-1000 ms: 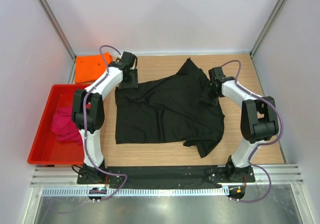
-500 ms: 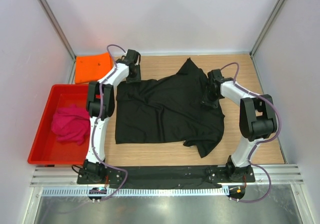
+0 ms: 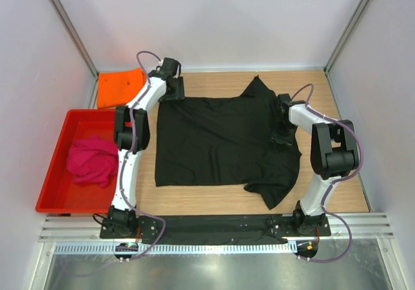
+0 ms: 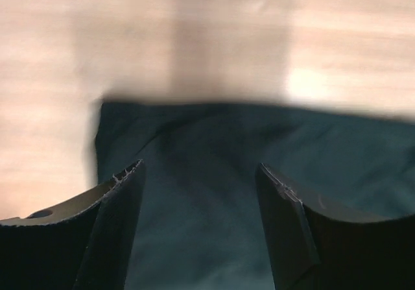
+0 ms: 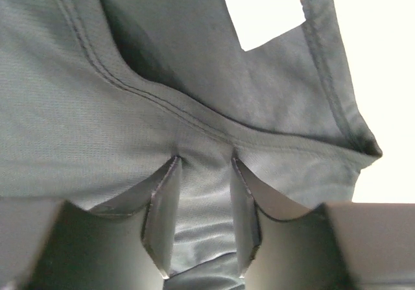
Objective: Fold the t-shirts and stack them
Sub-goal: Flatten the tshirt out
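Observation:
The black t-shirt (image 3: pixel 220 141) lies spread over the middle of the wooden table, with its right side still rumpled. My left gripper (image 3: pixel 172 95) hovers at the shirt's far left corner. In the left wrist view it (image 4: pixel 201 170) stands open, with the black cloth (image 4: pixel 207 134) lying flat below its fingers. My right gripper (image 3: pixel 283 134) is at the shirt's right edge. The right wrist view shows it (image 5: pixel 205 160) partly open over the black cloth (image 5: pixel 97 108) near a stitched seam. The orange t-shirt (image 3: pixel 120 87) lies folded at the far left. The magenta t-shirt (image 3: pixel 91 160) is bunched in the tray.
The red plastic tray (image 3: pixel 55 202) stands along the left side of the table. White walls close in the back and both sides. Bare wood (image 3: pixel 201 199) shows in front of the shirt, and more wood (image 4: pixel 194 37) lies beyond its far corner.
The left gripper moved to the far corner, drew it out flat and opened. The right gripper shifted right and nearer, pulling the shirt's right side out; the whole shirt lies flatter.

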Motion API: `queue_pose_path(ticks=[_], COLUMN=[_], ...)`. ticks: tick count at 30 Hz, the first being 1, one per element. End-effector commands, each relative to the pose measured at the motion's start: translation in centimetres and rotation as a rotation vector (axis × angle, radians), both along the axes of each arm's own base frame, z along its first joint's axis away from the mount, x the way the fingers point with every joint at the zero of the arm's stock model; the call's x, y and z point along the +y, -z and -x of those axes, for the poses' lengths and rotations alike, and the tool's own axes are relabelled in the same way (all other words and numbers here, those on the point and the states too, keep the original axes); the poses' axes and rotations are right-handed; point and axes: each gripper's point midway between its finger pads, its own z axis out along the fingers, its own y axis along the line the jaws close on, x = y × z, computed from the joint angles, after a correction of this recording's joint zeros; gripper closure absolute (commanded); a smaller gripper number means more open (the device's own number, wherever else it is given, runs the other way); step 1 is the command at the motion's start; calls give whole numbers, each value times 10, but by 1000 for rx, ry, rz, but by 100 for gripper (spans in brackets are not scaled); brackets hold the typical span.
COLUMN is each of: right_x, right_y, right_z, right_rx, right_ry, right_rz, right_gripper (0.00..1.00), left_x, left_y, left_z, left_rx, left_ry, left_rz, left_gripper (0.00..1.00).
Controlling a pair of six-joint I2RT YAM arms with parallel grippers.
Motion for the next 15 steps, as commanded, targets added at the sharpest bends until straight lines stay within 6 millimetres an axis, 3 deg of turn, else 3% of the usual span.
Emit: queue_pose_path(ticks=[1, 3, 5, 6, 7, 10, 12, 14, 15], right_x=[-26, -21, -12, -5, 8, 27, 38, 44, 45], right_y=[-21, -38, -52, -56, -60, -56, -53, -44, -40], right_z=[0, -5, -16, -20, -30, -43, -51, -55, -55], right_rx=[11, -21, -68, -88, -127, -157, -170, -156, -150], right_ry=[-35, -85, -112, -128, -148, -159, -160, -165, -169], right_rz=[148, 170, 153, 139, 97, 20, -29, -43, -39], right_gripper=[57, 52, 51, 49, 49, 48, 48, 48, 49], left_x=[11, 1, -5, -15, -22, -43, -57, -63, -62], left_y=[-91, -125, -106, -122, -94, -85, -65, -62, -49], left_z=[34, 63, 102, 119, 145, 186, 214, 222, 233], left_rx=[-86, -121, -49, -72, 4, 31, 86, 68, 106], left_ry=[-14, 20, 41, 63, 69, 118, 151, 165, 159], left_rz=[-27, -25, -24, 7, 34, 56, 74, 86, 94], left_gripper=[29, 29, 30, 30, 32, 35, 37, 38, 39])
